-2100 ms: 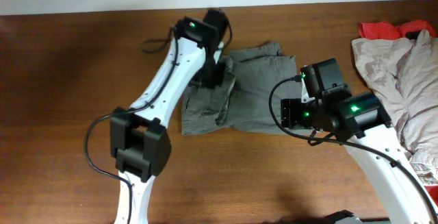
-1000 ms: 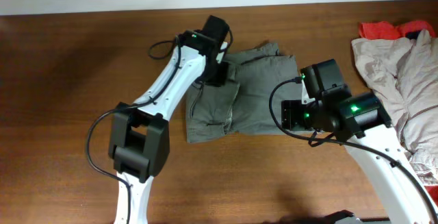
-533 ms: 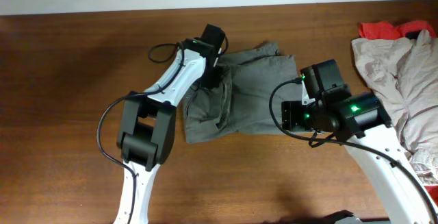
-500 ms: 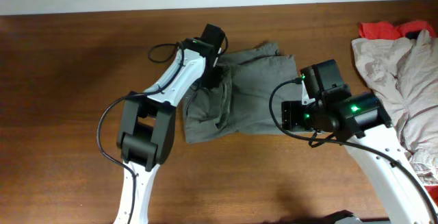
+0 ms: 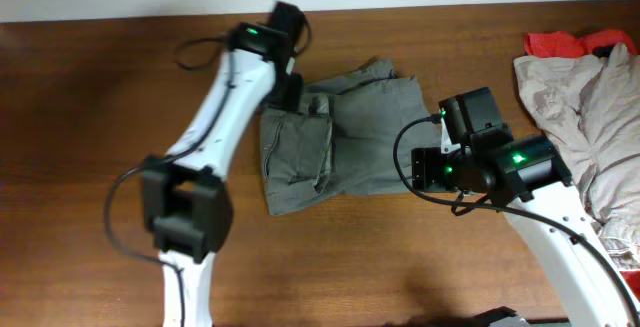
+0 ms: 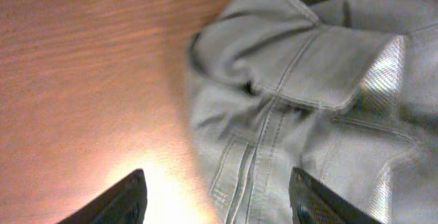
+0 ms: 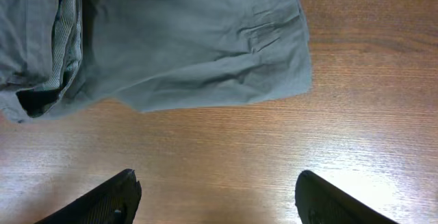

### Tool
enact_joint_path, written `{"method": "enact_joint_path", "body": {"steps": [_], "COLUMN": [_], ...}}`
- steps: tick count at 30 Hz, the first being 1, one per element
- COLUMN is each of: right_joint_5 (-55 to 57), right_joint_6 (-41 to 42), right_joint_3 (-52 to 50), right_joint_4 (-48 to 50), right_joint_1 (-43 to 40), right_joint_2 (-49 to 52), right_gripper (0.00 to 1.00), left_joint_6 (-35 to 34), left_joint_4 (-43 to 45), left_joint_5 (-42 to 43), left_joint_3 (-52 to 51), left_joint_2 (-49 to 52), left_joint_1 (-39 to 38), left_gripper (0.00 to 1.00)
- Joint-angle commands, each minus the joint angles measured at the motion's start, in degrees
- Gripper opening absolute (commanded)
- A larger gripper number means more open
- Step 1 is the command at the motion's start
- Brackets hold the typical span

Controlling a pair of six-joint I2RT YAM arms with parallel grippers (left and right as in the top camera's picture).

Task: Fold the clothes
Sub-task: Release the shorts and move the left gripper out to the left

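Note:
A grey-green garment [image 5: 345,137] lies partly folded on the wooden table, with a doubled-up band along its left side. It fills the right of the left wrist view [image 6: 308,80] and the top of the right wrist view [image 7: 191,39]. My left gripper [image 5: 288,91] is open and empty, hovering over the garment's upper left corner, half over bare wood [image 6: 219,207]. My right gripper [image 5: 424,167] is open and empty, over bare table just off the garment's lower right edge [image 7: 215,200].
A pile of beige clothes [image 5: 585,117] lies at the right edge of the table, with a red garment [image 5: 560,43] behind it. The table's far edge [image 5: 130,19] meets a white wall.
My left gripper has pulled back up and to the left, off the garment's left side. The garment's left edge has shifted a little leftward. The right arm has not moved.

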Motion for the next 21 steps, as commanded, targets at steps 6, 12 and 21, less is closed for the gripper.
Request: {"method": "enact_joint_path", "body": {"steps": [6, 12, 21], "right_joint_5": [-0.33, -0.35, -0.37], "right_joint_6": [0.04, 0.04, 0.07], "right_joint_3": [0.04, 0.04, 0.04], "right_joint_4": [-0.66, -1.11, -1.38], "right_joint_1": [-0.15, -0.15, -0.15], "right_joint_2": [-0.87, -0.87, -0.87], "right_gripper": [0.78, 0.78, 0.78], "left_joint_6": [2.27, 12.04, 19.12], "left_joint_4": [-8.31, -12.72, -16.13], "left_joint_5": [19.02, 28.06, 37.09], "left_joint_3": [1.16, 1.14, 1.09], "left_joint_2": [-3.89, -6.08, -11.63], "left_joint_1": [12.55, 21.66, 34.56], "left_gripper": [0.53, 0.51, 0.49]}}
